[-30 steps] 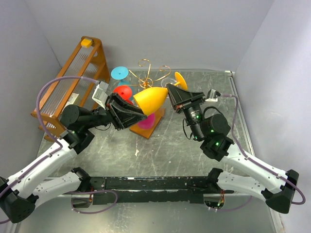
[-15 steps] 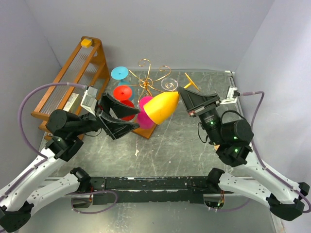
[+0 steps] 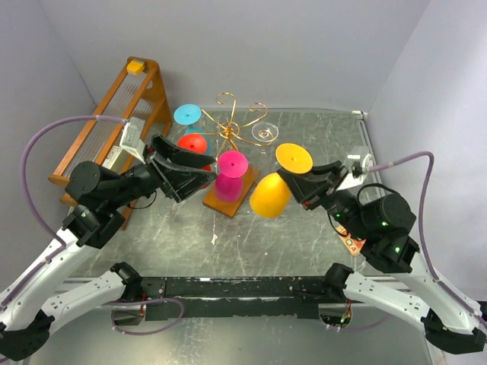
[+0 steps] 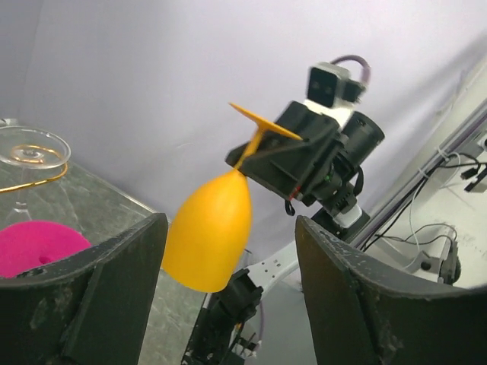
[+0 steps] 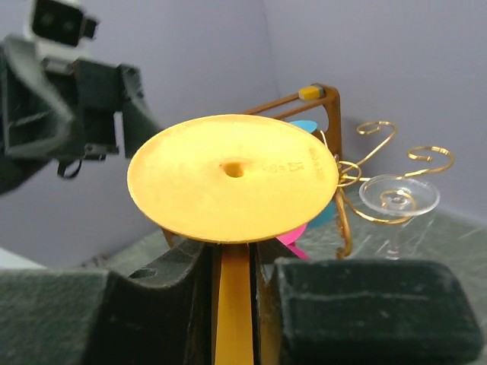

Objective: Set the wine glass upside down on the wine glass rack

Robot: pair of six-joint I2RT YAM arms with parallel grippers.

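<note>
The right gripper (image 3: pixel 297 185), in the right half of the top view, was clamped on the thin stem of the yellow wine glass (image 3: pixel 270 195). In the right wrist view the two dark fingers (image 5: pixel 152 312) pressed the stem from either side, with the round foot spread flat just above them. The glass was inverted and a little tilted, with its foot uppermost and its bowl hanging lower left of the jaws, above the table (image 3: pixel 304 236) and touching nothing else. It sat just right of the wine glass rack (image 3: pixel 232 125) and apart from it, not yet on any of the gold scroll arms.

The left gripper (image 3: pixel 204 176), left of centre in the top view, stood with its jaws spread wide and nothing between them. Its wrist view showed the yellow glass well beyond the gap between its fingers.

A pink glass (image 3: pixel 232 171) stood foot-up over the rack's brown wooden base at the middle of the frame. A red glass (image 3: pixel 192 143) sat just upper left of it, and a blue glass (image 3: pixel 187 114) higher still. A clear glass (image 3: pixel 264 134) was on the rack's right side, near the back wall. A tall orange-brown wooden frame (image 3: pixel 114 122) filled the upper left corner
</note>
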